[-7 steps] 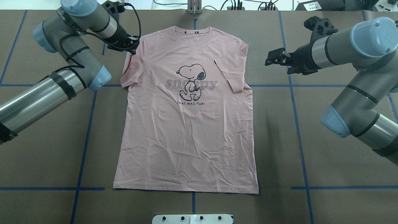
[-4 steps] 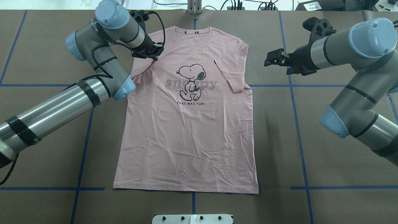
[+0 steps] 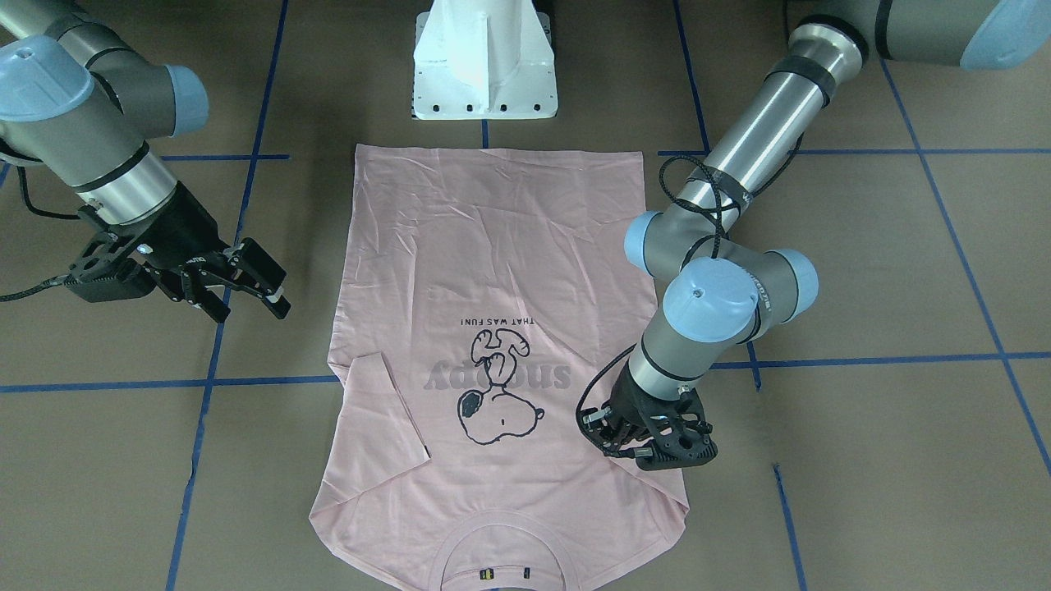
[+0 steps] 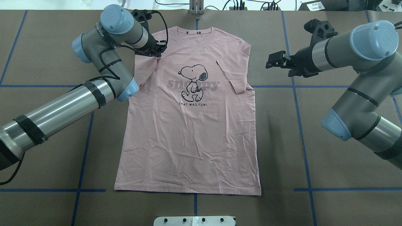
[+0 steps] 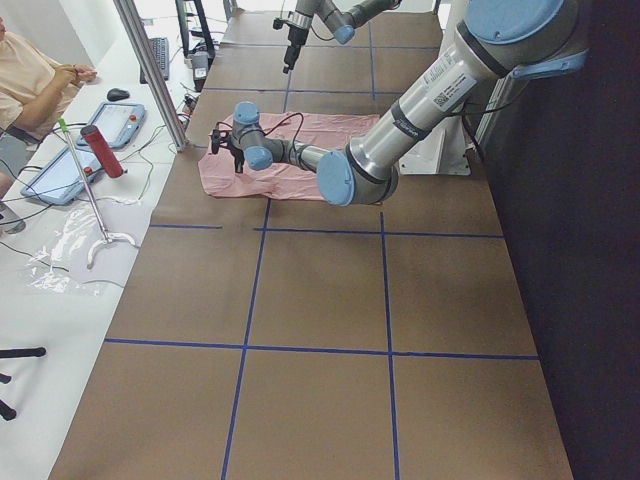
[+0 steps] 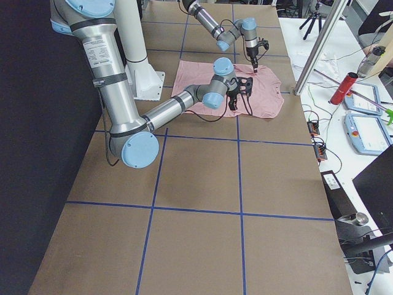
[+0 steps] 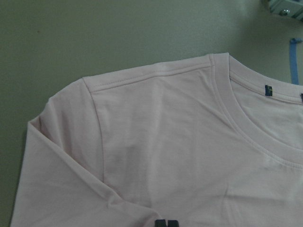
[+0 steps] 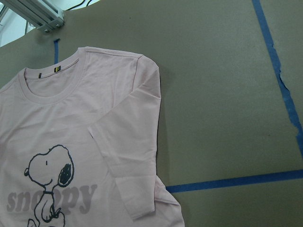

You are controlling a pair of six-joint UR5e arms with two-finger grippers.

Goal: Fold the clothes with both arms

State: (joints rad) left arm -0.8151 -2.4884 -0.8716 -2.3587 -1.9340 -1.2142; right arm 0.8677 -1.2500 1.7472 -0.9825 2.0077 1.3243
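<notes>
The pale pink T-shirt lies flat on the table with its print up and its collar at the far edge. In the front-facing view the T-shirt has its collar nearest the camera. The sleeve on my right side is folded in over the chest. My left gripper is low over the other shoulder, shut on the sleeve it has drawn inward. The left wrist view shows that fold running to two dark tips at the bottom edge. My right gripper hovers open beside the shirt, over bare table.
The white pedestal base stands at the hem end of the shirt. Blue tape lines cross the brown table. A metal post rises beyond the collar. A person sits at a side table with tablets and a red bottle.
My left gripper has moved right from the shirt's outer edge, carrying the sleeve inward over the shoulder. The right arm has barely shifted.
</notes>
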